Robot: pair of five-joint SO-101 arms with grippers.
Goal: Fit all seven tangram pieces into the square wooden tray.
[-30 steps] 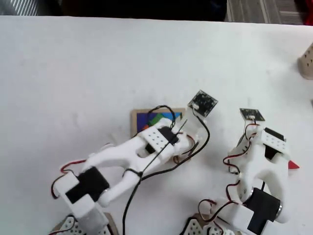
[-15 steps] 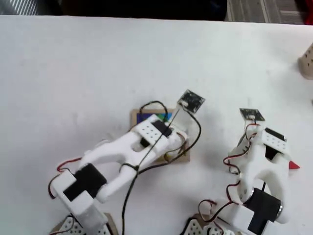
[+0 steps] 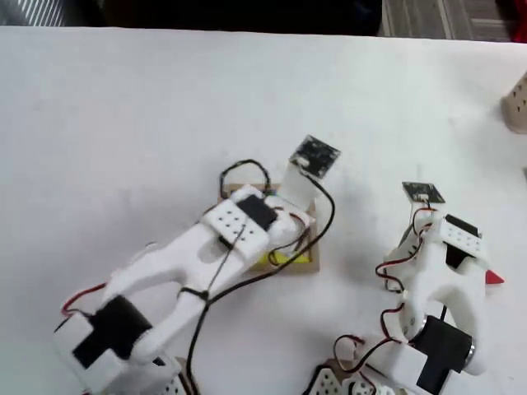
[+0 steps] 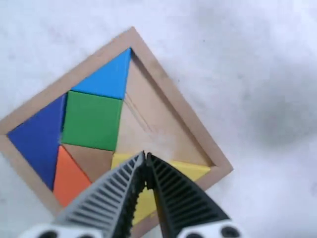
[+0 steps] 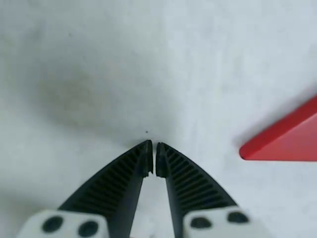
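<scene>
While the high view looks down on the white counter (image 3: 123, 123), the left arm (image 3: 189, 255) lies across the wooden tray (image 3: 311, 262), with a yellow piece (image 3: 278, 258) peeking out beneath it. The right arm (image 3: 445, 288) stands well apart to the side, a red triangle (image 3: 494, 278) lying on the counter just beside it.

From the left wrist view, the tray holds a light blue triangle (image 4: 106, 77), a green square (image 4: 91, 120), a dark blue triangle (image 4: 37, 139) and an orange parallelogram (image 4: 69, 178), packed edge to edge. The left tool (image 4: 146, 157) has its jaws pressed together with nothing between them, its tips over the edge of the yellow piece, beside a wide bare patch of tray floor. Whether that piece lies flat I cannot tell, since the tool hides part of it.

From the right wrist view, the right tool (image 5: 152, 146) is closed and empty above bare counter, the red triangle near but apart from it.

My judgement: the step in hand is nudging the yellow piece into its seat. Next, the red triangle must be fetched, which calls for the right tool to open its jaws, straddle the thin piece, and carry it to the bare patch once the left arm clears the tray.
</scene>
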